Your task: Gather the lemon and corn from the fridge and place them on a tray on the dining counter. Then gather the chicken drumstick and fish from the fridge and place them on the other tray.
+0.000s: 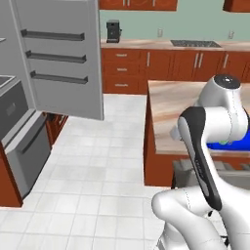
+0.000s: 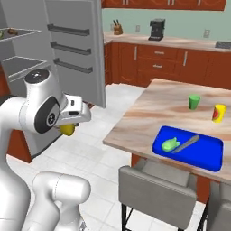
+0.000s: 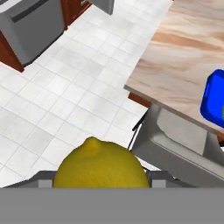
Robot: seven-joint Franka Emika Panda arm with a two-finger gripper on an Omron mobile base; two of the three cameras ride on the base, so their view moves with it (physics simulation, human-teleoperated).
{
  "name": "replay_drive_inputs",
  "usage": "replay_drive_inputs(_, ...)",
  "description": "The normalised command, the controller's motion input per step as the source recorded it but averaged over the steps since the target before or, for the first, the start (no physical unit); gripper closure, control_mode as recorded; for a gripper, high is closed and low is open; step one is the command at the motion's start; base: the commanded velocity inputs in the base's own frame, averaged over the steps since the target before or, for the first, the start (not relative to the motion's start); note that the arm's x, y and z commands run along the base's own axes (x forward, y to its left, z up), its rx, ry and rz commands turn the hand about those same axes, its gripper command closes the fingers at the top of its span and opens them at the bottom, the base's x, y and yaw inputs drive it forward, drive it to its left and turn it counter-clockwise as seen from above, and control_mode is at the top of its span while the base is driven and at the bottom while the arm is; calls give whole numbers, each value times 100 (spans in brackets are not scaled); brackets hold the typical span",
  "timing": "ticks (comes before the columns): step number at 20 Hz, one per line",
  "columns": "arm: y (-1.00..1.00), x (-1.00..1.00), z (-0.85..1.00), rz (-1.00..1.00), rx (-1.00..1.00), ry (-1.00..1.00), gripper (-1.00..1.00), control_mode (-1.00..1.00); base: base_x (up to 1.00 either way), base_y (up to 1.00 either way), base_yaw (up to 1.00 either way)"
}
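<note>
A yellow lemon (image 3: 101,168) sits between my gripper's fingers, and the gripper (image 3: 103,178) is shut on it. From the right base view, the lemon (image 2: 67,130) hangs under the gripper (image 2: 68,128) above the floor, between the fridge and the dining counter (image 2: 149,113). A blue tray (image 2: 205,155) lies near the counter's front edge, with a green item (image 2: 170,144) and a grey elongated item (image 2: 186,143) on it. The tray's corner (image 3: 213,99) also shows in the hand view. Small items on the fridge's top shelf (image 2: 20,32) are too small to name as corn, chicken drumstick or fish.
The fridge door (image 1: 61,58) stands open to the left. A green cup (image 2: 194,102) and a yellow cup (image 2: 219,113) stand on the counter behind the tray. Grey chairs (image 2: 158,187) sit along the counter's near side. An oven (image 1: 24,141) is at the left.
</note>
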Motion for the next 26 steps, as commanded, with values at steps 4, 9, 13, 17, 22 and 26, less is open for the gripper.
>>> replay_drive_inputs(4, 0, 0, 0, 0, 0, 0, 100, 100, -51, -74, -7)
replay_drive_inputs(9, 0, 0, 0, 0, 0, 0, 100, 100, -15, -66, -13)
replay_drive_inputs(13, 0, 0, 0, 0, 0, 0, 100, 100, 25, -50, -19)
replay_drive_inputs(17, 0, 0, 0, 0, 0, 0, 100, 100, 42, -61, -17)
replay_drive_inputs(22, 0, 0, 0, 0, 0, 0, 100, 100, 47, -60, -15)
replay_drive_inputs(26, 0, 0, 0, 0, 0, 0, 100, 100, 51, -58, -12)
